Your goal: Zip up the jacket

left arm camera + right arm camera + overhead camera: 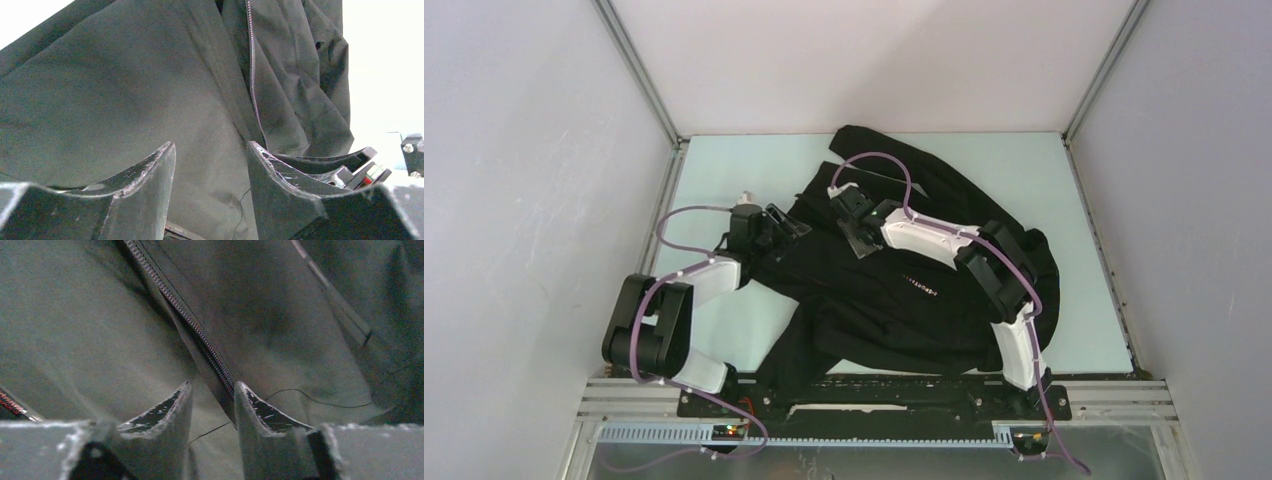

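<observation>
One black jacket (894,310) lies crumpled on the table (1084,300) with two grippers on it: the left gripper (789,222) at its left edge, jaws spread over cloth, and the right gripper (859,240) farther in. Only the right wrist view shows zipper teeth (190,322) running into that gripper's narrow gap; whether they are pinched cannot be told.

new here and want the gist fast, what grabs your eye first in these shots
A big black jacket lies crumpled across the pale green table, filling the middle of the top view. Both arms reach onto it, the left gripper at its left edge and the right gripper nearer its middle. In the right wrist view a zipper track runs diagonally down into the gap between the open fingers.
</observation>
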You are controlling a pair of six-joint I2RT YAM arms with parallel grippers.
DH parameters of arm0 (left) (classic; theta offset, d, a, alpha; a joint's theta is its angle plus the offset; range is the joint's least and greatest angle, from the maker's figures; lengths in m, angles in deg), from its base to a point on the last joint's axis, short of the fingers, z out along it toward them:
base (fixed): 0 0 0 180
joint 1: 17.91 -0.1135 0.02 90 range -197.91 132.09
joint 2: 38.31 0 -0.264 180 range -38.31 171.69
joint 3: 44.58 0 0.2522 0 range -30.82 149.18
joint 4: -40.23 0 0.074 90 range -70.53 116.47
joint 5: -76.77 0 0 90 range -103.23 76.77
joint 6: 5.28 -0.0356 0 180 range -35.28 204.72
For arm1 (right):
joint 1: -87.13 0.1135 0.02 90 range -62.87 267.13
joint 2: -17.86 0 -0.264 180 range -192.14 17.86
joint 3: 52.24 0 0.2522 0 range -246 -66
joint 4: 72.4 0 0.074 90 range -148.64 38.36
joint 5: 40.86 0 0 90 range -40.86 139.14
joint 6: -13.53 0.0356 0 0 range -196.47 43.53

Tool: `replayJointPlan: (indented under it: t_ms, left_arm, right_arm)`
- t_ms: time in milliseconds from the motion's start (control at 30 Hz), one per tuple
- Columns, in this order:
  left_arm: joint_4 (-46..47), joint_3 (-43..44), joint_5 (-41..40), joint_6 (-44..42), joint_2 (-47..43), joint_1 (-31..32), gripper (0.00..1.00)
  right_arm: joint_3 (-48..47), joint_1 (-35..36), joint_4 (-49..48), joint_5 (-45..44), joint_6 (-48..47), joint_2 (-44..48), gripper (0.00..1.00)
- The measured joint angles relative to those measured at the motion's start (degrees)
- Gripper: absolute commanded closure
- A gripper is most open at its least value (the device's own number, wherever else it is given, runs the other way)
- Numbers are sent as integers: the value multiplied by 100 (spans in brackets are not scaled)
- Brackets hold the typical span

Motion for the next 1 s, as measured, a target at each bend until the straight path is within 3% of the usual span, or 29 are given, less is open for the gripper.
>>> replayJointPlan:
  t_ms: [200, 400, 600, 767, 900, 1000]
  left_arm:
    - [37, -227, -70, 31, -243, 0, 41]
    - [101, -568, -74, 308, -671, -149, 45]
    - [85, -695, 2, 678, -918, -518, 45]
    - [24, -640, 76, 826, -809, -627, 35]
    - [-876, -87, -142, 686, -514, -479, 35]
    - [-1790, 680, -507, 437, -339, -192, 41]
  right_arm:
    - [-72, 44, 2, -140, -122, -31, 100]
    - [767, 503, -732, -199, -782, 407, 100]
    - [1121, 732, -1025, 946, -1473, 922, 100]
    - [1132, 660, -1043, 1777, -1805, 927, 100]
    - [1145, 632, -1029, 2293, -1974, 927, 100]
    - [1145, 553, -1014, 2903, -1976, 927, 100]
